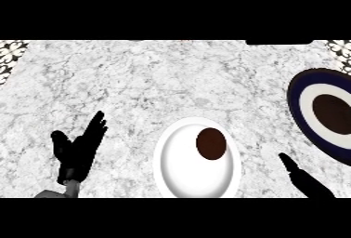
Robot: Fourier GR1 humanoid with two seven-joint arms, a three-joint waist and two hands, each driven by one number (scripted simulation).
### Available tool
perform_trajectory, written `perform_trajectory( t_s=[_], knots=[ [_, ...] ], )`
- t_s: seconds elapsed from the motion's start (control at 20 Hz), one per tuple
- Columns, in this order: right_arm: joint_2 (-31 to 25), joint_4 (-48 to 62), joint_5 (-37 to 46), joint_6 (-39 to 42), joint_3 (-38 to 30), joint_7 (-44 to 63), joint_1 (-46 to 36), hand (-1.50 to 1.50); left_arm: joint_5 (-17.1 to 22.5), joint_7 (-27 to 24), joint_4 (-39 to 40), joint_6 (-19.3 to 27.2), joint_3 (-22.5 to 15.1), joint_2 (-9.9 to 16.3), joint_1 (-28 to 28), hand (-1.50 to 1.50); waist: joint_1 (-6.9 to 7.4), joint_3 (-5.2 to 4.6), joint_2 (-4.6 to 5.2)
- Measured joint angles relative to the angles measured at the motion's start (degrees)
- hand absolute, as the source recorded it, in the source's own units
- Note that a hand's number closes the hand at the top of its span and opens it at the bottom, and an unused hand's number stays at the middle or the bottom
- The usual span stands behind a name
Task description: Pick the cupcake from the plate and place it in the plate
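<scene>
Cupcake (211,143): dark brown round, seen from straight above, sitting in the upper right part of the white plate (179,179) at lower centre of the frame. It is well inside the rim, nothing else on that plate.

Destination, as I read it: the dark blue plate (299,100) at the right edge, cut off by the frame, with a white ring and a dark brown centre. Well apart from the white plate, bare marble counter (137,79) between them.

Left hand (77,148): lower left of the frame, fingers straight and pointing up, holding nothing. It is resting; leave it out of your plan.

Right hand (302,175): lower right corner, only a dark tapering part shows, pointing up and left toward the white plate. It carries nothing that you can see, but you cannot tell how its fingers stand. It sits well to the right of the white plate's rim, bare counter between, not yet near the cupcake.

Handling, judged: expect a light, soft thing. The top will likely crush or smear, so do not press down on it. Take it by the sides, low on the body, thumb one side and fingers opposite, coming in from the right. The plate looks smooth; a sideways nudge could slide the cupcake, or the plate itself. Lift straight up before you travel right. Height and wrapper are not readable from this angle.
</scene>
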Motion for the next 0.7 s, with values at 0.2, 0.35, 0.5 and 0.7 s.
perform_trajectory(
  t_s=[0.2,0.35,0.5,0.7],
  knots=[
    [-3.5,-3.7,6.4,8.3,3.2,8.6,5.2,-1.50,-0.4,0.0,-0.7,0.0,-0.3,-0.2,0.3,0.00,0.47,-0.07,0.19],
    [-5.3,-6.7,11.1,15.6,6.0,16.8,6.0,-1.50,-0.7,1.2,-0.9,0.3,-0.7,-0.5,-0.4,0.00,1.01,-0.10,0.37],
    [-5.7,-10.2,16.6,23.1,9.1,26.4,3.7,-1.50,-1.1,0.9,-0.5,-0.2,-0.9,-0.8,-0.7,0.00,1.53,-0.08,0.42],
    [-3.4,-10.4,23.3,32.5,13.9,38.7,-3.3,-1.50,-0.9,0.5,0.2,-1.4,-0.4,-0.9,-1.1,0.00,2.15,-0.02,0.47]
  ],
)
